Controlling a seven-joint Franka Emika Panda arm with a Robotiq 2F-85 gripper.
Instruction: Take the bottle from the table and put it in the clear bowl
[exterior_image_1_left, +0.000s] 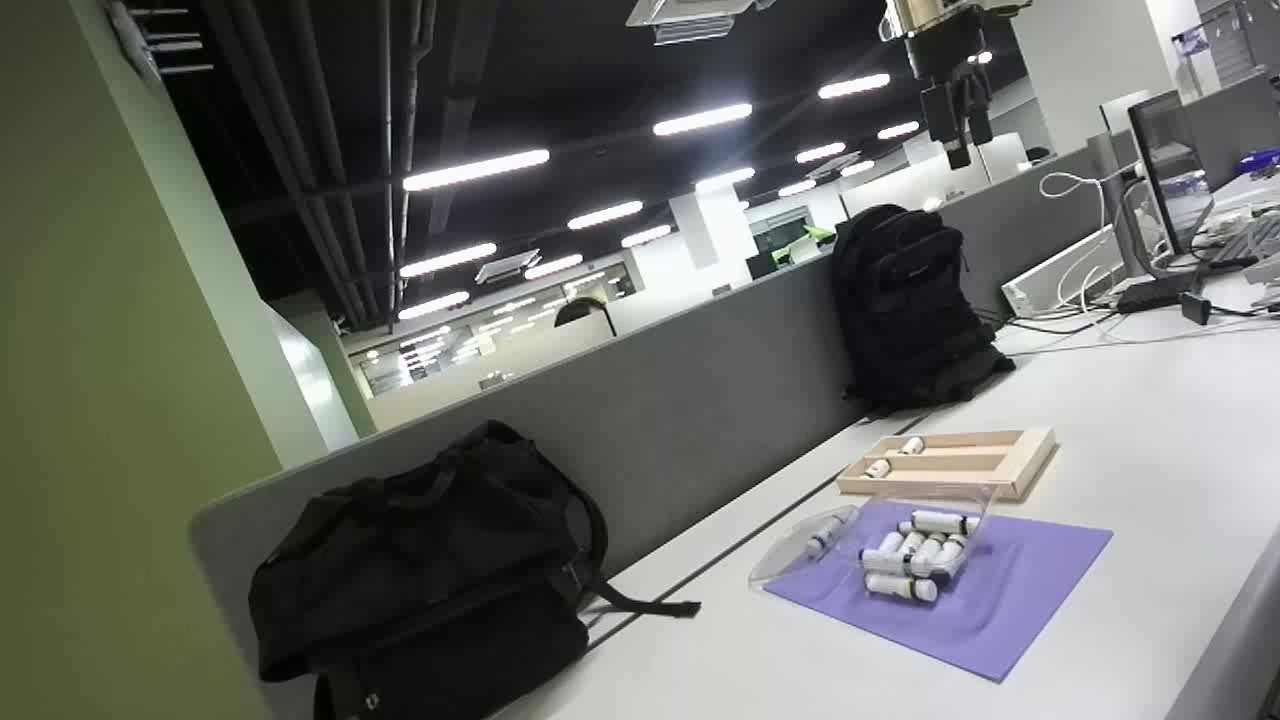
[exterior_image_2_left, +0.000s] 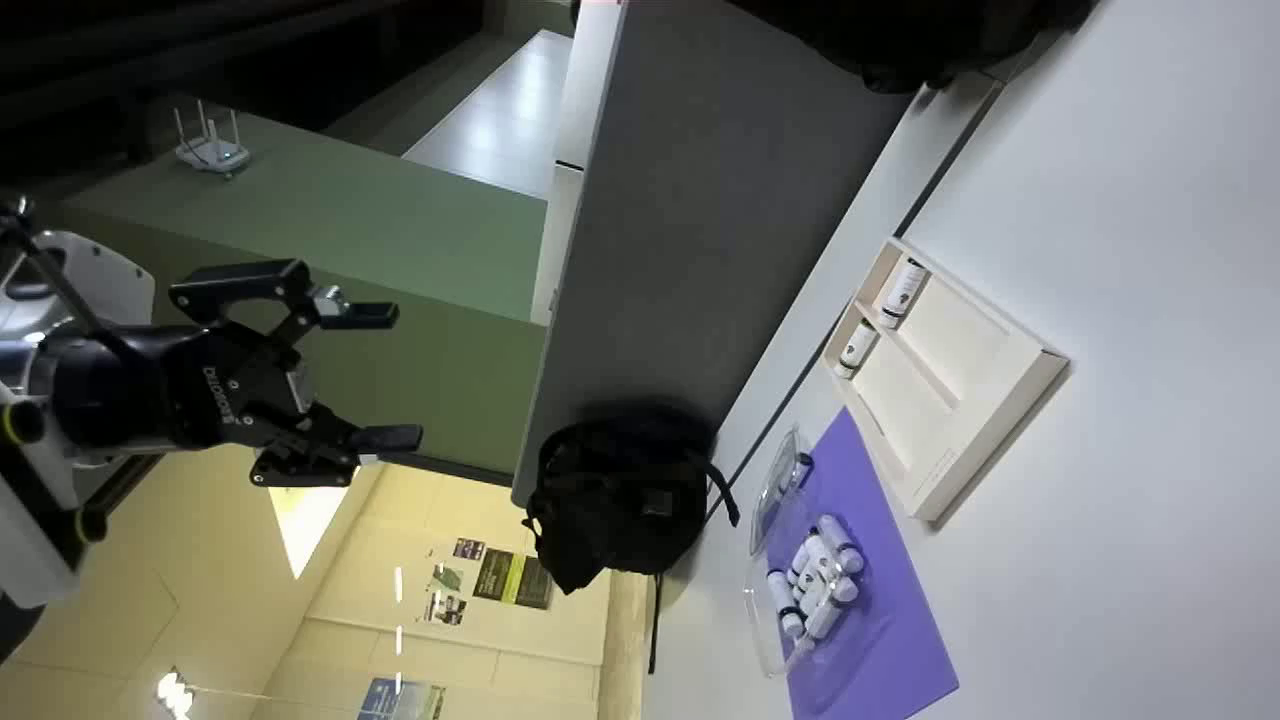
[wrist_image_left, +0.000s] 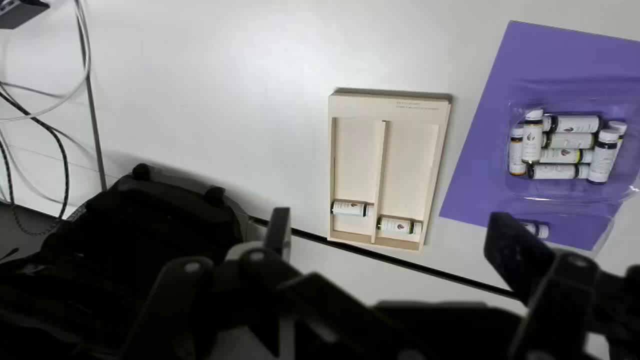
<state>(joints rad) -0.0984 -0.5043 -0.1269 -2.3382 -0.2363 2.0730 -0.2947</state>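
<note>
A clear plastic container (wrist_image_left: 550, 190) with several small white-labelled bottles (wrist_image_left: 565, 156) sits on a purple sheet (wrist_image_left: 485, 155). Beside it is a shallow clear lid-like part (wrist_image_left: 597, 225) with one bottle (wrist_image_left: 542, 230), partly hidden by a finger in the wrist view. A light wooden tray (wrist_image_left: 395, 106) has two compartments. One bottle (wrist_image_left: 350, 208) lies in one compartment and one bottle (wrist_image_left: 397, 225) in the other; both also show in both exterior views. No bottle shows on the bare table. My gripper (exterior_image_2_left: 375, 378) is open and empty, high above the table; its spread fingers frame the wrist view (wrist_image_left: 392, 225).
A black backpack (exterior_image_1_left: 910, 310) stands against the grey partition (exterior_image_1_left: 700, 350) beyond the tray. Another black bag (exterior_image_1_left: 430, 580) lies at the table's other end. A monitor (exterior_image_1_left: 1170, 170) and loose cables (exterior_image_1_left: 1080, 320) are past the backpack.
</note>
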